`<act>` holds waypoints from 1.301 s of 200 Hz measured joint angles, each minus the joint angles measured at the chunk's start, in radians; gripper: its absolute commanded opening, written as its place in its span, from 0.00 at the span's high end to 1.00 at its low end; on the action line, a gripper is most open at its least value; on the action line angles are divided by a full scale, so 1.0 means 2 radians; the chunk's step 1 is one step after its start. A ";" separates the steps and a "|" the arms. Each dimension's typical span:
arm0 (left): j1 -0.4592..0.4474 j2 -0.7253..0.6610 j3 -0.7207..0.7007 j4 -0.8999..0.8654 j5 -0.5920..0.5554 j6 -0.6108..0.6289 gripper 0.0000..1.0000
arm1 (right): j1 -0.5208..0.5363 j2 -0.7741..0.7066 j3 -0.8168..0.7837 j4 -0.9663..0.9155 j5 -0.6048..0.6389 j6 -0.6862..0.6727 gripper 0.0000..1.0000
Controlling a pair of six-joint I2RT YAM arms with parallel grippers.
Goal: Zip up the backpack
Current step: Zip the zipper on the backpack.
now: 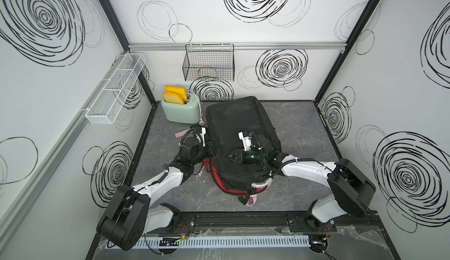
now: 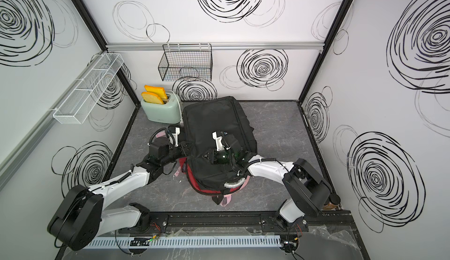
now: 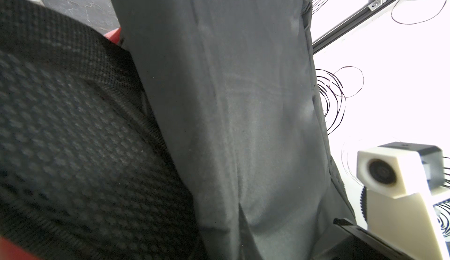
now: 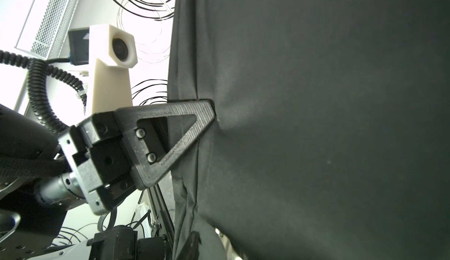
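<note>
- The black backpack is laid flat at the middle of the grey tabletop, with its red lining exposed at the near end.
- The left gripper is clenched on the fabric at the backpack's left edge; in the right wrist view one finger is pressed into a fold there.
- The right gripper is set on top of the backpack, over its near half; it is partly open; whether it is closing cannot be told.
- A mint toaster holding two toast slices is placed at the far left, just beside the backpack.
</note>
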 measured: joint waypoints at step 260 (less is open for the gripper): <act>0.002 0.000 -0.001 0.003 -0.003 0.000 1.00 | 0.007 -0.077 0.026 -0.179 0.175 -0.120 1.00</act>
